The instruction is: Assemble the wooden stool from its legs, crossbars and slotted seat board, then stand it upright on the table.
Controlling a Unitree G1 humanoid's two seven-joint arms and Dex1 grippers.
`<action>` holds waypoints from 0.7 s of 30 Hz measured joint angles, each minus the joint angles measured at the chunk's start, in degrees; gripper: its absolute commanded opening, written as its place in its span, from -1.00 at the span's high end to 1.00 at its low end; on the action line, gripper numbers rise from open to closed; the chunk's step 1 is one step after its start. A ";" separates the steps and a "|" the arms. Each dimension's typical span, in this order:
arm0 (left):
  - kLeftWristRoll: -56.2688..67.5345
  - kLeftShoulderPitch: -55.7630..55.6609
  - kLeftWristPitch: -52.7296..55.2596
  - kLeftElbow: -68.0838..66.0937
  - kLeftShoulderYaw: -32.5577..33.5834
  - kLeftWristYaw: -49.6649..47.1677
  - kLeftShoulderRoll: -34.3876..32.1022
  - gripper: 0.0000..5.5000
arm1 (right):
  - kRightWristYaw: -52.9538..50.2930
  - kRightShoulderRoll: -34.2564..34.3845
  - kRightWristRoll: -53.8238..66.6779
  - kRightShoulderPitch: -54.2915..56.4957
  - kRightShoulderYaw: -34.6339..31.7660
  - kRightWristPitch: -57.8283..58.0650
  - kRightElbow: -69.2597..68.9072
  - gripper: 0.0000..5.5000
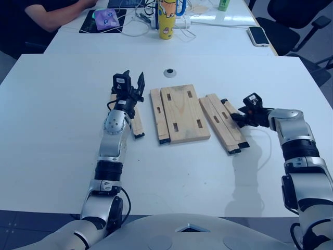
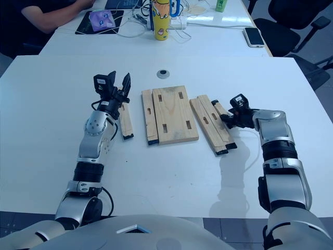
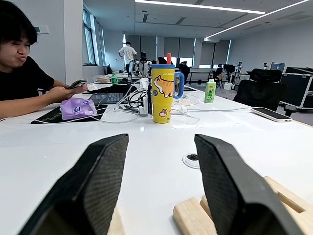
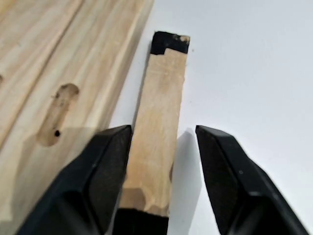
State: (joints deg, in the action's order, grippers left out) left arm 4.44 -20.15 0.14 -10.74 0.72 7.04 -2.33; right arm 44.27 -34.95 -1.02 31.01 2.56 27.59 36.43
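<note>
Right gripper point(image 4: 164, 139) stands wide, straddling a narrow black-tipped pale wooden bar point(image 4: 165, 83), apparently positioned to grasp it. Left gripper point(image 1: 132, 79) gapes empty. Pale slotted wooden seat board point(image 1: 183, 113) lies flat, unassembled, on white table point(image 1: 57, 109).

This is looking like an open-plan office: strip lights point(image 3: 200, 7) are running along the ceiling over rows of desks, and black swivel chairs point(image 1: 296, 23) are standing at 2 o'clock. On the far white desk point(image 1: 218, 41), a phone point(image 1: 258, 36) is lying at 1 o'clock, while a yellow tumbler point(image 1: 166, 21) and tangled cables point(image 1: 134, 25) are sitting at 12 o'clock. A monitor point(image 3: 278, 66) is standing far behind.
</note>
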 measured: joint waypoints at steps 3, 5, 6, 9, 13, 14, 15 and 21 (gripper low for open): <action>0.01 0.00 0.05 0.01 0.01 0.12 -0.25 0.09 | -1.81 1.00 0.82 -2.12 -0.08 5.59 -5.55 0.45; 0.01 0.00 0.05 0.00 0.02 0.26 -0.26 0.09 | -1.98 1.15 1.51 -3.04 0.00 7.10 -7.52 0.52; 0.02 0.00 0.05 0.00 0.02 0.36 -0.26 0.09 | -1.98 1.13 1.56 -3.27 0.02 7.31 -7.94 0.52; 0.04 0.00 0.05 0.00 0.02 0.49 -0.26 0.09 | -2.28 1.12 1.85 -3.65 0.08 7.84 -8.71 0.52; 0.10 0.00 0.15 0.00 0.09 0.61 -0.26 0.09 | -3.32 1.46 2.09 -3.28 -0.08 7.44 -7.69 0.52; 0.43 -0.01 0.36 0.00 0.15 0.76 -0.24 0.09 | -4.56 1.93 2.10 -2.92 -0.39 6.56 -6.74 0.52; 1.20 -0.01 0.67 0.00 0.34 1.04 -0.15 0.09 | -6.58 2.66 2.08 -2.40 -1.20 4.64 -5.46 0.52; 8.89 -0.03 5.54 0.49 3.82 2.70 1.16 0.09 | -12.90 8.71 7.37 -2.13 -8.69 -9.35 -4.44 0.52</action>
State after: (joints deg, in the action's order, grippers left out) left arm 13.34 -20.17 5.68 -10.25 4.54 9.74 -1.17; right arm 31.37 -26.24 6.35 28.87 -6.13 18.24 31.99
